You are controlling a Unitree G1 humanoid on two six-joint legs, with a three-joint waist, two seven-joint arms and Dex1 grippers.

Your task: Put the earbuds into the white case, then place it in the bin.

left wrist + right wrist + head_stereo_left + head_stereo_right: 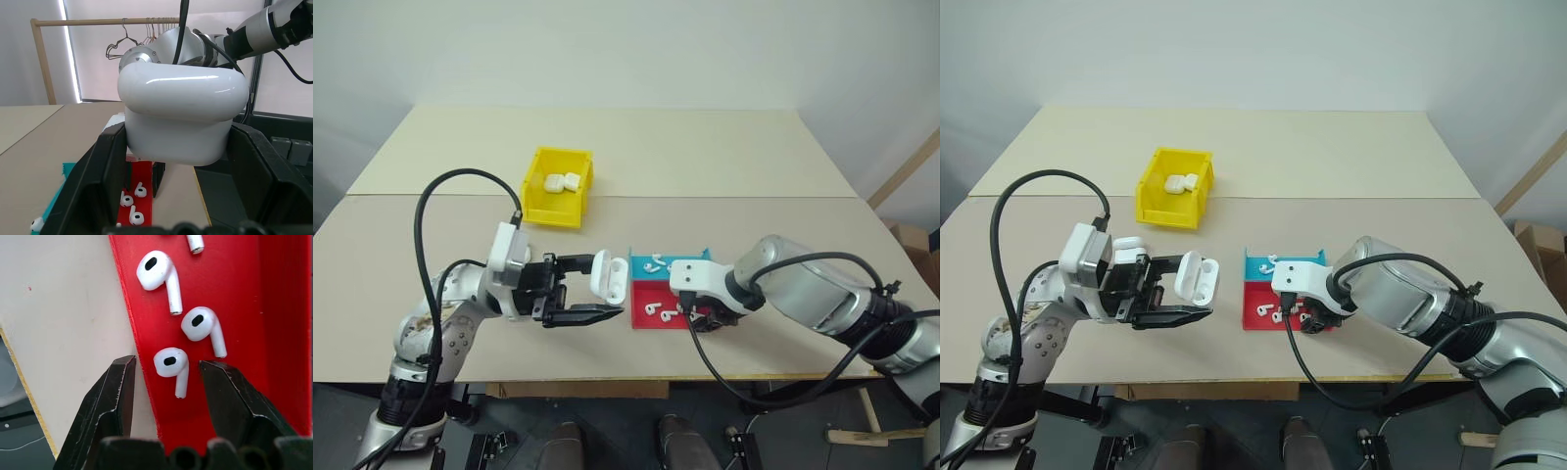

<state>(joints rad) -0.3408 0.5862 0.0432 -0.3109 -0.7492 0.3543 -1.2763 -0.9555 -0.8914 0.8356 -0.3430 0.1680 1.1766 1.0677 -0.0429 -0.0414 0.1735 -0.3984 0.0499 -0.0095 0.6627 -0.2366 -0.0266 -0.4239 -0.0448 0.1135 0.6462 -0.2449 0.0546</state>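
The left tool [576,290] is clamped on the white case [607,275], holding it in the air just left of the red tray [658,314], lid hinged open. In the left wrist view the case [182,117] sits squeezed between both black fingers [105,176].

The right tool [166,382] points steeply down over the red tray's near-right corner, jaws parted and gripping nothing. One earbud [172,366] lies between the fingertips; one finger [110,396] hangs outside the tray's near rim over bare tabletop [63,323], the other inside the tray. Three more earbuds [159,276] lie further along the tray floor, close to that same rim.

A blue tray [651,262] touches the red tray's far edge and holds further earbuds.

The yellow bin [558,186] stands well beyond the red tray, up and to the left, with two closed cases [560,181] inside. Open tabletop [724,166] lies between bin and trays, and wide to the right of the bin.
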